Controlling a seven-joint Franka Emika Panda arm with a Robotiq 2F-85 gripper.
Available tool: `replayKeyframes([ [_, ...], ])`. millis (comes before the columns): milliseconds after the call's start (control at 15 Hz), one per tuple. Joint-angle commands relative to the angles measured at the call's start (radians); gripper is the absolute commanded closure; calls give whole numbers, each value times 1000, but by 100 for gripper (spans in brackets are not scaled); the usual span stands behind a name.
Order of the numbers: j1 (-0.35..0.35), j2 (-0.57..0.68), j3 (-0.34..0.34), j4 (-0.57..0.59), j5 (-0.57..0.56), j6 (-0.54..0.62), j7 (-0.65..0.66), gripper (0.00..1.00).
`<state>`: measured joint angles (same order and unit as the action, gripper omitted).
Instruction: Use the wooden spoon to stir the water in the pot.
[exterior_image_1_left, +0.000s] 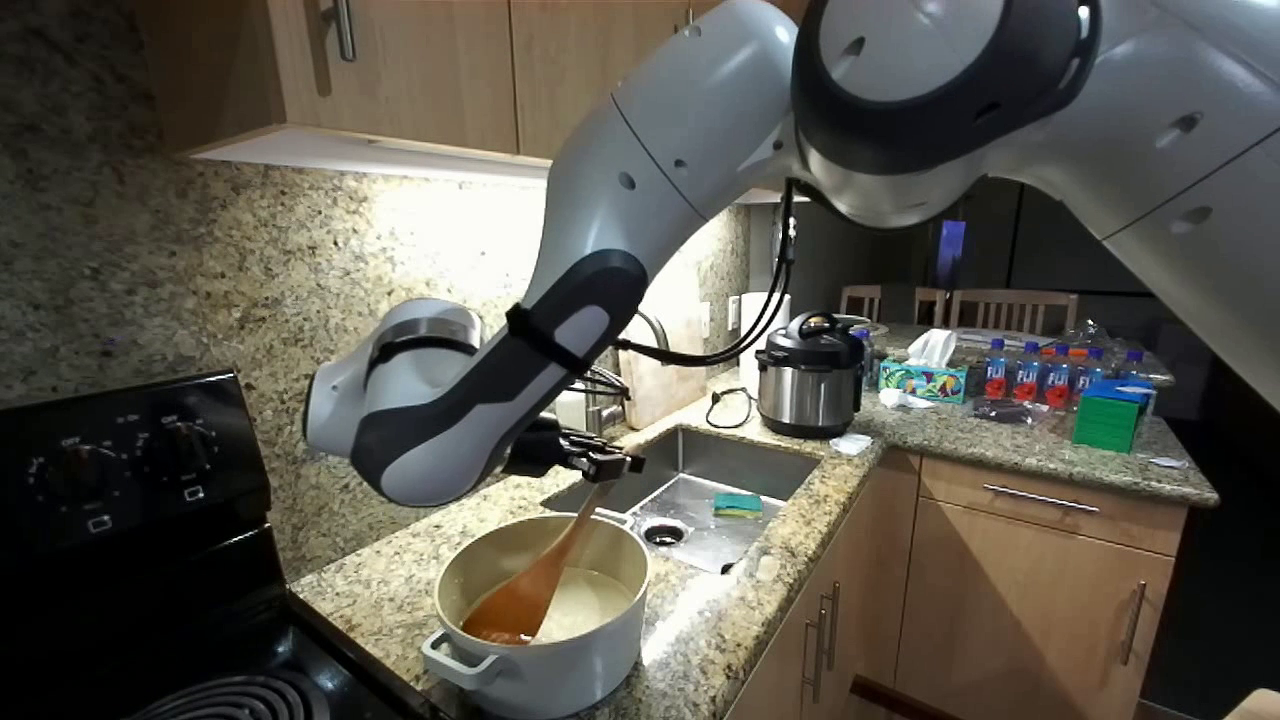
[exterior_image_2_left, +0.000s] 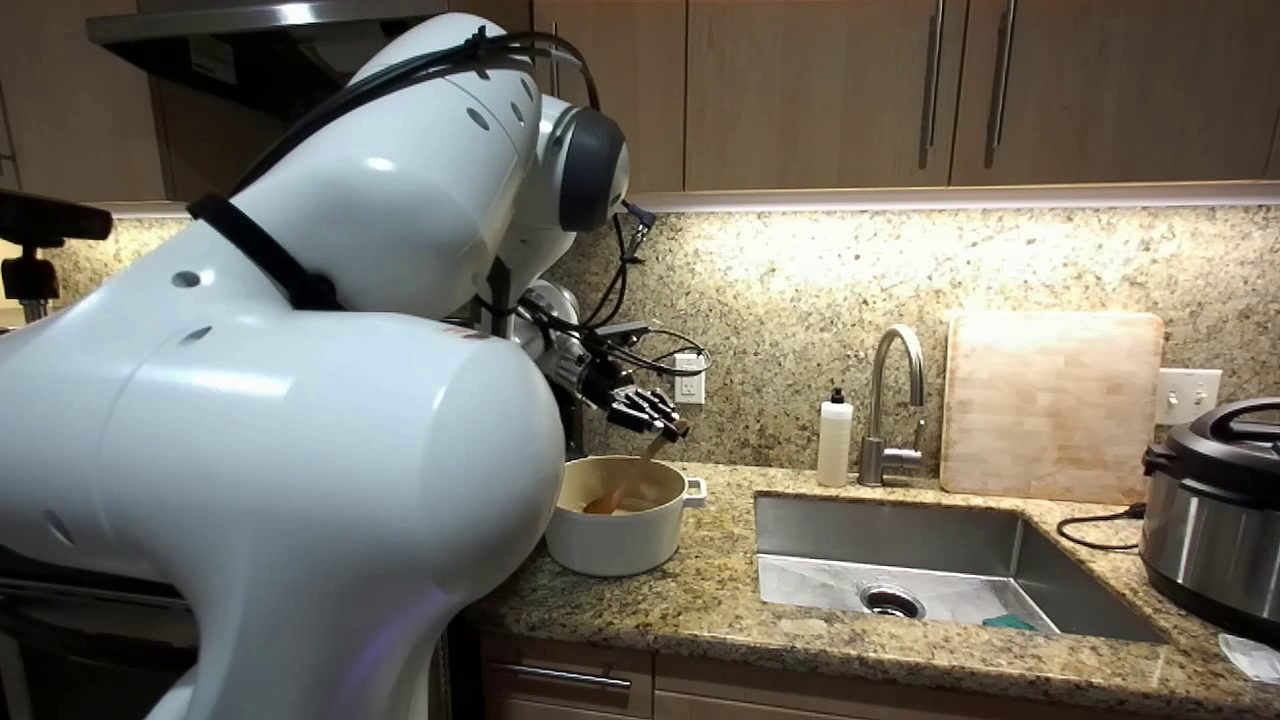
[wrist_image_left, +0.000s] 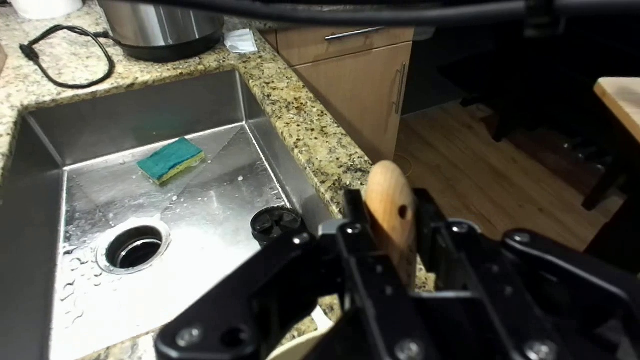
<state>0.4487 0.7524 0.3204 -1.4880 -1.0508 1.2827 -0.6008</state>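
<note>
I'm in a kitchen, as a black coil-burner stove (exterior_image_1_left: 150, 515), rectangular stainless-steel sink (exterior_image_2_left: 890, 537), speckled tan granite counter (exterior_image_2_left: 650, 605) and pale wooden cabinets (exterior_image_2_left: 815, 95) show.

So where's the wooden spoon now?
In both exterior views, the wooden spoon slants into the pot, left of the sink, bowl end down inside. In the wrist view, the gripper holds its handle near the end.

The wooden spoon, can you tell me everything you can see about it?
The wooden spoon has a light tan handle with a rounded end and a small hole there. Its wide end looks darker, orange-brown. It slants down into the pot, seemingly dipping in the water. The gripper pinches the handle near its top. Whether the spoon touches the pot itself, I can't tell.
</note>
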Motion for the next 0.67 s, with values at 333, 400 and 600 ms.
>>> replayKeyframes([
  [333,13,-36,-42,-31,-12,-56,148,91],
  [400,18,-40,-41,-45,-17,-68,154,91],
  [600,29,-42,-37,-67,-30,-119,135,91],
])
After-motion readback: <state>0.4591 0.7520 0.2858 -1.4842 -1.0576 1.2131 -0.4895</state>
